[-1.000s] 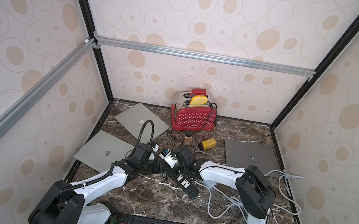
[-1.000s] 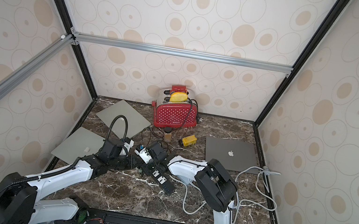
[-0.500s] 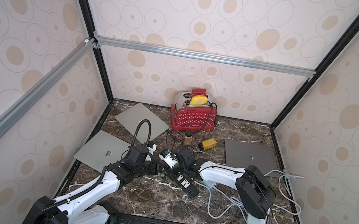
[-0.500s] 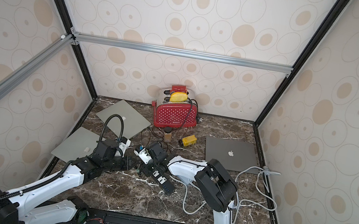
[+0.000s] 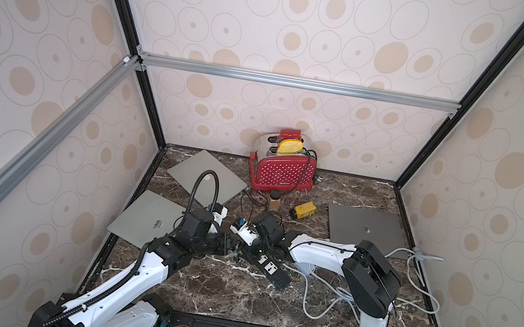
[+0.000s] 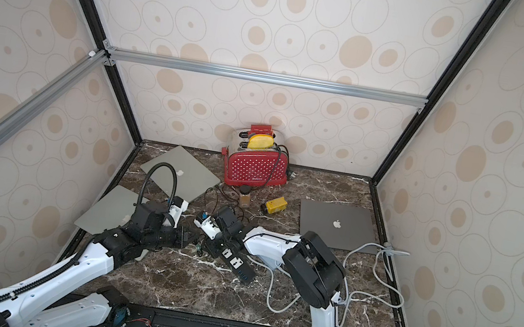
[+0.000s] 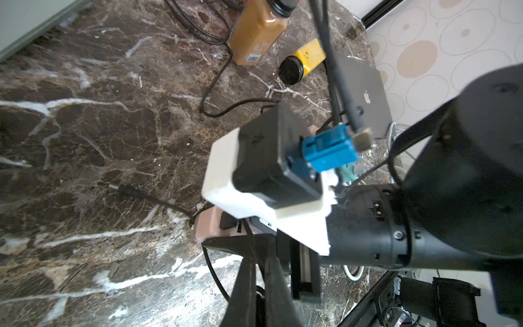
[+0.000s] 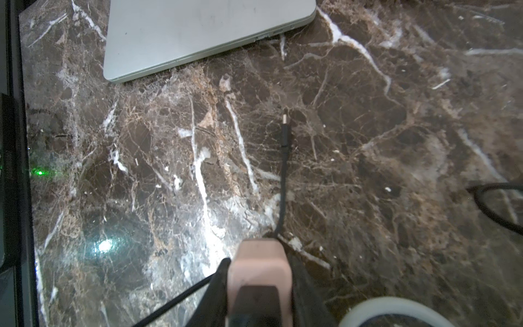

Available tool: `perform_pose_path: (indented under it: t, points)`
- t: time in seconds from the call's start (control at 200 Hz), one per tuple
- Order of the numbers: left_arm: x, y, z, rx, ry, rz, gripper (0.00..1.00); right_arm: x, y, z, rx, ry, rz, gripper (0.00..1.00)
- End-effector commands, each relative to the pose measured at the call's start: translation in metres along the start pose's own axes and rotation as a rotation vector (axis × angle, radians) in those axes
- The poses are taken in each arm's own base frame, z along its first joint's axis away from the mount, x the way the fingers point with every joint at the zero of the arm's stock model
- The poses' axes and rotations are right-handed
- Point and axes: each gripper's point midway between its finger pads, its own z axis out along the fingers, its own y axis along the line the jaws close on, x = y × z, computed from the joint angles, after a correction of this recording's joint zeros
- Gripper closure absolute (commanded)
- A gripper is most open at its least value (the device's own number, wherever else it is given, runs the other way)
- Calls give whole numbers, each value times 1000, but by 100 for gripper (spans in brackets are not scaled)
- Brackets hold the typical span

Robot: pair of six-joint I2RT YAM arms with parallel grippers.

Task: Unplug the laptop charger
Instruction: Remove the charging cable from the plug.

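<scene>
Nearest the front, the black power strip (image 5: 268, 267) lies slantwise on the marble table (image 5: 224, 295), and both arms meet at its far end. The right gripper (image 8: 260, 269) is clamped narrowly around the pinkish laptop charger (image 8: 259, 252), which sits at that end of the strip; whether its prongs are seated is hidden. The left gripper (image 7: 256, 260) is pinched closed with nothing visible between its 2 fingers, close beside the charger, probably to steady the strip against a pull. Farther out, the charger's black cable (image 8: 283, 175) ends in a connector (image 8: 285, 117) lying loose, short of the silver laptop (image 8: 198, 34).
</scene>
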Motion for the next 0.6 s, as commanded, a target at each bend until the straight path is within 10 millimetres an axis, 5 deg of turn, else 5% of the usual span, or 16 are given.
perform_pose_path:
  t: [0.0, 0.115, 0.431, 0.596]
  points:
    - [-19, -24, -12, 62, -38, 60, 100, 43, -14, 6, 48, 112, 33, 76]
    - [-22, -26, -14, 73, -49, 56, 100, 38, -12, 4, 34, 80, 17, 91]
    - [-15, -27, -30, 52, -11, 86, 100, 42, -17, -2, 75, 94, -5, 88]
    - [-8, -26, -20, 71, 28, 73, 100, 38, -17, -4, 78, 90, -17, 90]
